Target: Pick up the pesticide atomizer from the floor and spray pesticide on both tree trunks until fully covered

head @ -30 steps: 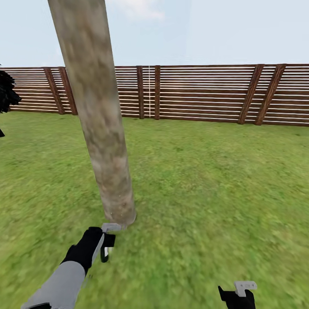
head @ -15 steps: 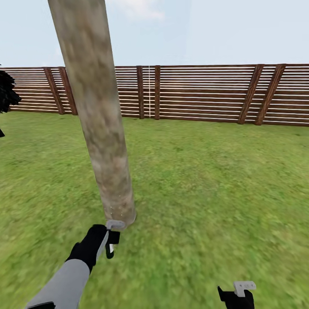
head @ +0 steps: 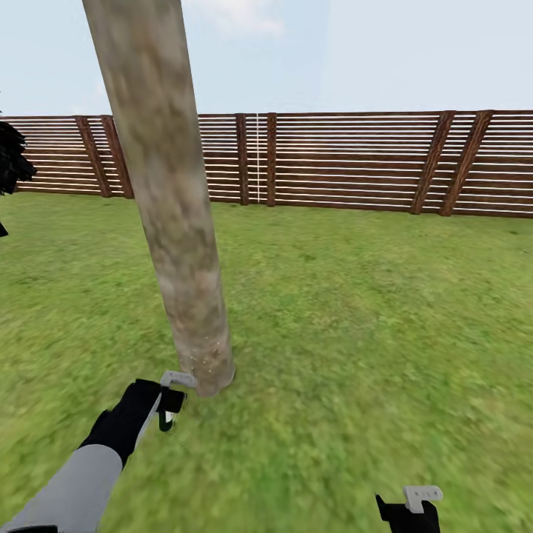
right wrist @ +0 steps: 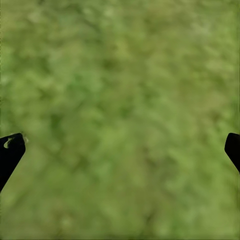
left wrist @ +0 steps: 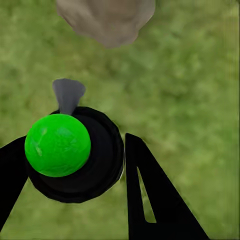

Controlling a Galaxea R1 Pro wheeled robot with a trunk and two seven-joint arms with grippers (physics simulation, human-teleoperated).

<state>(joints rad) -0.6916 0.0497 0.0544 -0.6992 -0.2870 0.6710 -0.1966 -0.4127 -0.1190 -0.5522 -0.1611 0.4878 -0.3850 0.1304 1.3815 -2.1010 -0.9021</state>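
A thick grey-brown tree trunk (head: 178, 244) rises from the grass floor (head: 355, 333) just ahead of me, and its base (left wrist: 107, 20) also shows in the left wrist view. My left gripper (head: 159, 403) is shut on the pesticide atomizer (left wrist: 65, 150), a black body with a bright green ball top. Its grey nozzle (head: 179, 379) points at the foot of the trunk, with a clear gap between them. A scatter of white pesticide specks (head: 203, 363) dots the bark low down. Low at the right, my right gripper (head: 411, 507) is open over bare grass, its fingertips (right wrist: 11, 150) far apart.
A brown slat fence (head: 355, 163) closes off the lawn behind the trunk. Black foliage (head: 11, 166) pokes in at the far left edge. Open grass stretches to the right of the trunk.
My left arm swung the atomizer slightly right, then back left and a little up along the trunk's foot. White specks have appeared on the bark there. The right gripper has not moved.
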